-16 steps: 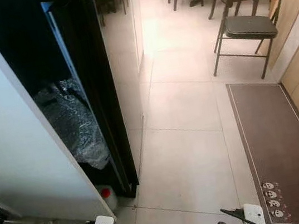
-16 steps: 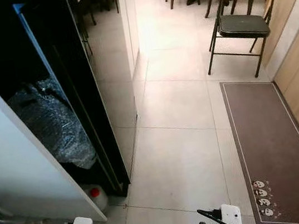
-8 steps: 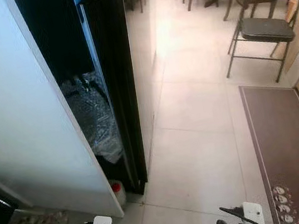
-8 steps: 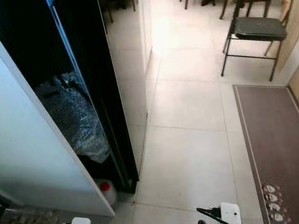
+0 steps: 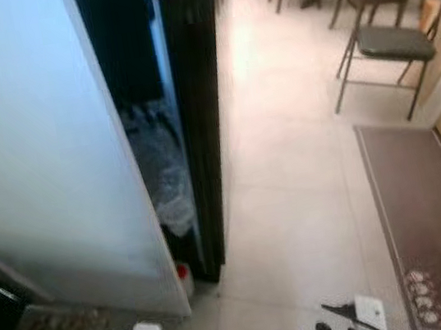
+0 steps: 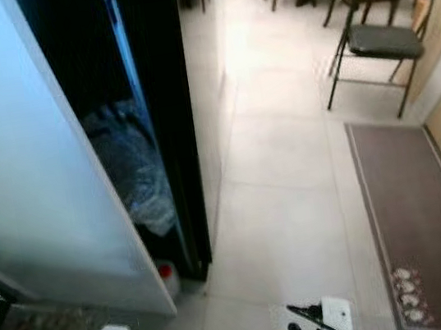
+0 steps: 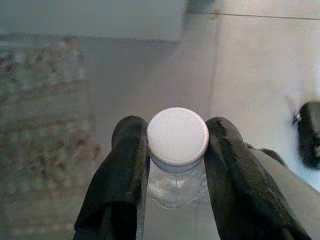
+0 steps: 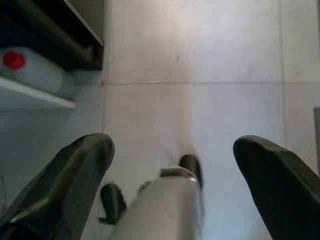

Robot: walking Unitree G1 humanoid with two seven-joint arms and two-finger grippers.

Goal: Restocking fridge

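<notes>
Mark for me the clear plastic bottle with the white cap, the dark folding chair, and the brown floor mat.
Clear plastic bottle with white screw cap [image 7: 177, 136], left wrist view, top of the cap.
Dark folding chair with metal legs [image 5: 394, 38], left eye view, the seat pad.
Long brown floor mat [image 6: 406, 212], right eye view, its plain middle.

glossy pale floor tiles [image 5: 298, 236], matt brown mat [image 5: 426, 209] — clear plastic bottle [image 7: 176, 185], smooth white cap [image 7: 177, 135]

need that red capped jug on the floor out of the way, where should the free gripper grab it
Probably the neck just under the red cap, coming from the open tiled floor. The jug sits tucked at the foot of the white panel, so its body is partly hidden. The right gripper is open; the left gripper already holds a bottle.
</notes>
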